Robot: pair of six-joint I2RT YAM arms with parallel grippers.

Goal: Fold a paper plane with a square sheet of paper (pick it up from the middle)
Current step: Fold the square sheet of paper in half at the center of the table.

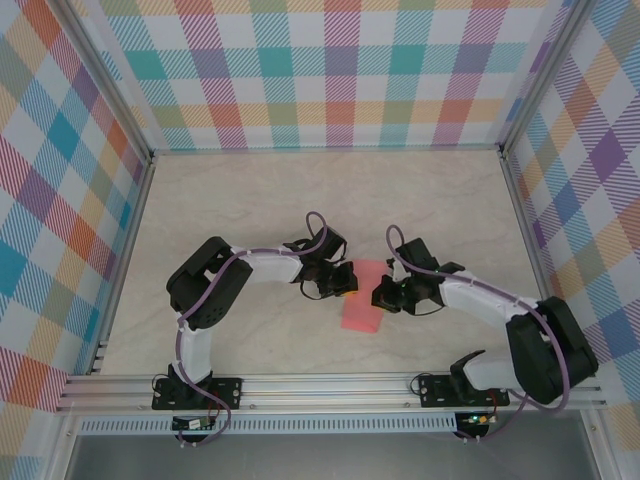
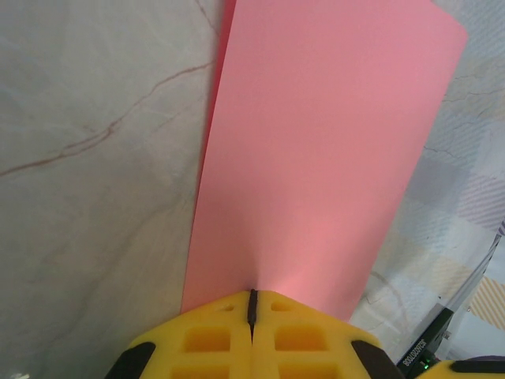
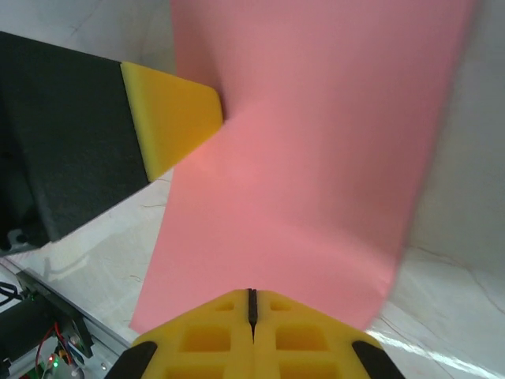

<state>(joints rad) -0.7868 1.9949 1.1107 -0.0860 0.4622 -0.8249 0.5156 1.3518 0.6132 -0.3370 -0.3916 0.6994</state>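
My left gripper and right gripper each pinched an edge of the square sheet of paper, picked up, most folding seemingly left.

Top ext. cam: fixed high behind arm bases, looks down & fwd over whole worktop to checked back wall; farthest, widest. L wrist cam: sits right behind yellow left jaws, looks along them, v. close, worktop at left. R wrist cam: same mount behind right jaws, equally close. Shared by all 3: sheet of paper at mid-worktop. Also caught from R wrist: a pad of left jaws, upper left.
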